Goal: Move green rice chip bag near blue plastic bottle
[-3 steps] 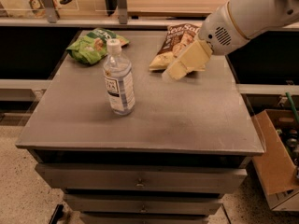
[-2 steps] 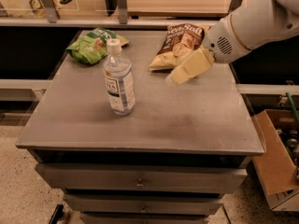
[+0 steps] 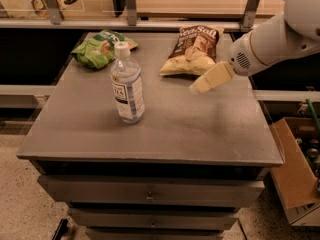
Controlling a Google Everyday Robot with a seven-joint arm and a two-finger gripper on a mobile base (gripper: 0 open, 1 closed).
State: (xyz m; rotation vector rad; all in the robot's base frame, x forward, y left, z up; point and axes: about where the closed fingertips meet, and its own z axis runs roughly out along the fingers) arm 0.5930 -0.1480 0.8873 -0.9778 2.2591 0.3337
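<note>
- Grey metal counter (image 3: 200, 134) with drawers (image 3: 150, 196) beneath fills the middle of the frame. A cardboard box (image 3: 295, 179) sits at the lower right.
- The green rice chip bag (image 3: 97, 49) lies flat at the upper left of the counter, by its far edge.
- The blue plastic bottle (image 3: 127, 89) stands upright left of centre, below the green bag in the frame. It is near the bag but not touching it.
- A brown "Sea Salt" chip bag (image 3: 192, 51) lies at upper centre.
- A white robot arm (image 3: 280, 36) enters from the upper right. Its cream claw (image 3: 197, 87) hovers right of centre, just beside the brown bag's lower right corner and well apart from the green bag. Nothing shows in the claw, and I cannot tell whether it is spread or pressed together.
- Likely risks: a reach toward the green bag crosses the brown bag and passes close to the bottle. A low sweep could drag the wrong bag or topple the bottle. The soft bag may also slip from a shallow pinch.
</note>
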